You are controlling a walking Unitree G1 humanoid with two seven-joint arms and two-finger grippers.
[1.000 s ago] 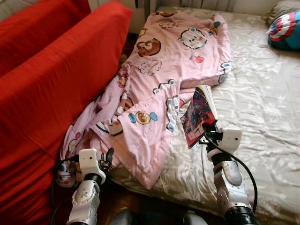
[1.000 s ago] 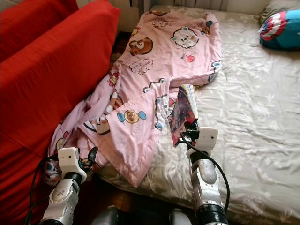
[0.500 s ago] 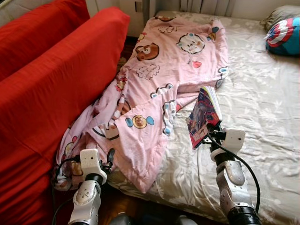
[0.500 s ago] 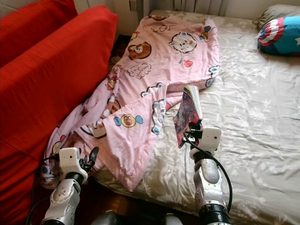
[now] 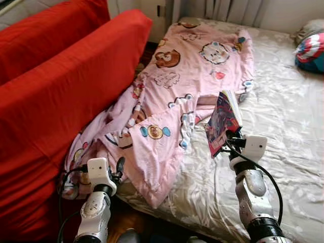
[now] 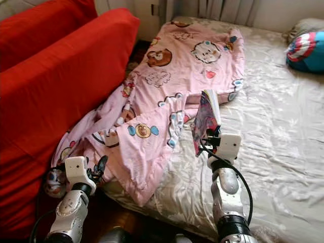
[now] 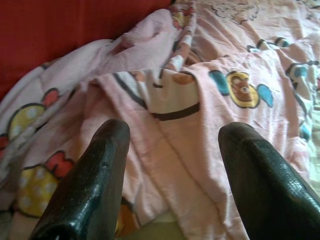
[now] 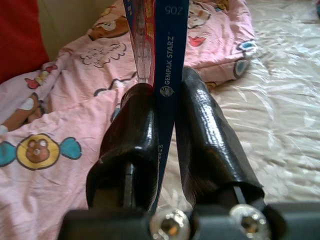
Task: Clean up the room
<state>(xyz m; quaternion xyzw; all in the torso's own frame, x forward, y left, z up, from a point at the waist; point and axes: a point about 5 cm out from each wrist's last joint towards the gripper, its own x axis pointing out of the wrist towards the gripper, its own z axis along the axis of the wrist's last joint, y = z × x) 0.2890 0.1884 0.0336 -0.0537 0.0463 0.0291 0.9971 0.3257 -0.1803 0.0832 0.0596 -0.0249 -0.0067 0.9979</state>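
Glossy comic [image 5: 223, 121] is pinched by its spine in the right gripper [image 8: 165, 145], jaws clamped on it, held upright just above the bed [image 5: 283, 131] right beside the edge of the pink blanket [image 5: 172, 86]. Left gripper [image 7: 172, 165] hangs low with its jaws apart and nothing in them, near the blanket corner that's sliding off the bed toward the red sofa [image 5: 55, 86]. Honestly the grip looks thin, only the spine edge is caught, so I'd guess the pages could flop open or the whole thing could slip out if the arm swings fast, and it might snag the blanket too.
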